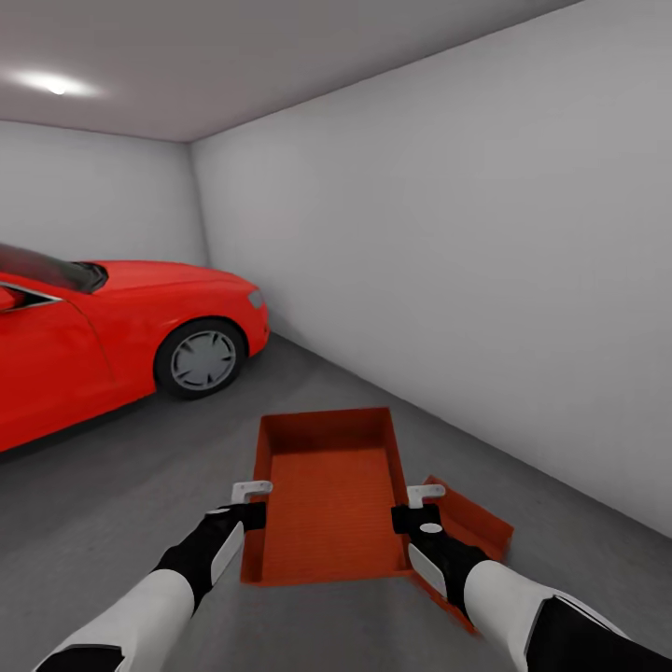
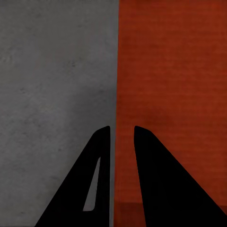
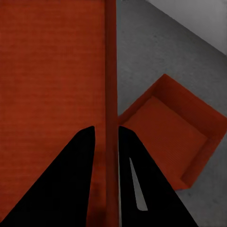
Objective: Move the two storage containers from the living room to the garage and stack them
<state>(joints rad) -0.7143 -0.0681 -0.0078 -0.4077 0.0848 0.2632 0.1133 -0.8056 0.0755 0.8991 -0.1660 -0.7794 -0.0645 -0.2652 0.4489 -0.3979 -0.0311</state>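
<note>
You have the upper bin [image 1: 329, 495] held up between both arms, its long axis running away from you toward the far wall, and it has to end up squarely over the lower bin [image 1: 476, 525] on the floor [image 1: 112, 485]. That lower bin lies below and off to your right, turned at an angle to the one you carry, so the two long axes do not line up; judging by that, the coming move needs a shift to the right and a twist.

The left gripper [image 1: 251, 493] has its fingers clamped on the upper bin's left wall, one inside and one outside, and the right gripper [image 1: 425, 495] grips the right wall the same way; your right wrist view shows that wall [image 3: 110, 94] running between the fingers with the lower bin [image 3: 170, 130] beyond it. The right arm is the nearer to the target.

Both bins are orange-red, thin-walled, finely ribbed and open-topped. The floor is rough grey concrete, the wall [image 1: 467, 233] plain pale grey. A red car [image 1: 112, 327] stands well off to your left.
</note>
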